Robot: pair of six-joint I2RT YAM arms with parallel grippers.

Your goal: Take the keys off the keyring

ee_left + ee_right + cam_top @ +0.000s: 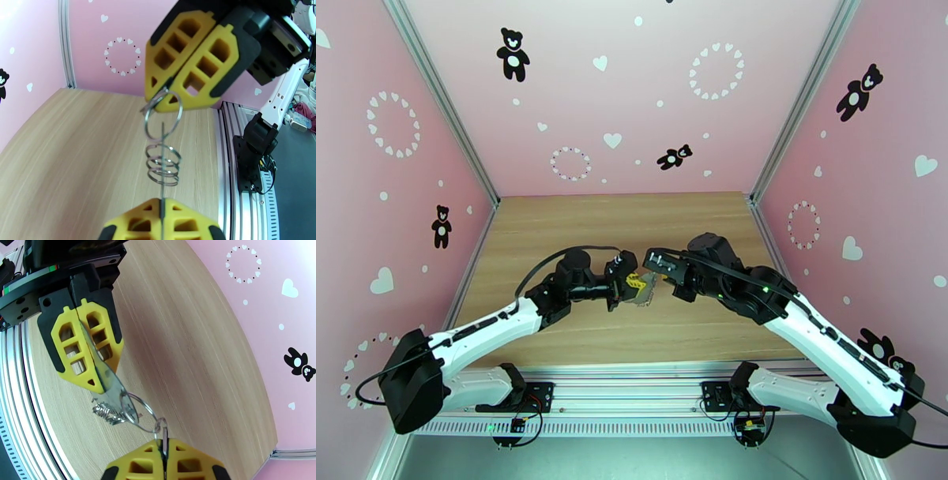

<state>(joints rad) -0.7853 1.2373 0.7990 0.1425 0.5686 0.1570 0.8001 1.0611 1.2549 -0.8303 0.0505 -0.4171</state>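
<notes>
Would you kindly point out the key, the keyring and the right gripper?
key (113, 390): right wrist view, on its flat blade.
keyring (172, 182): left wrist view, on the coiled rings.
right gripper (162, 92): left wrist view, between its fingertips.

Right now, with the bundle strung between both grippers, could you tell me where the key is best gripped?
Take the key by its flat blade, pads on the two broad faces, coming from the tip end, away from the keyring threaded through its head. The left gripper pinches it just so, while the right gripper clamps the keyring.
</notes>
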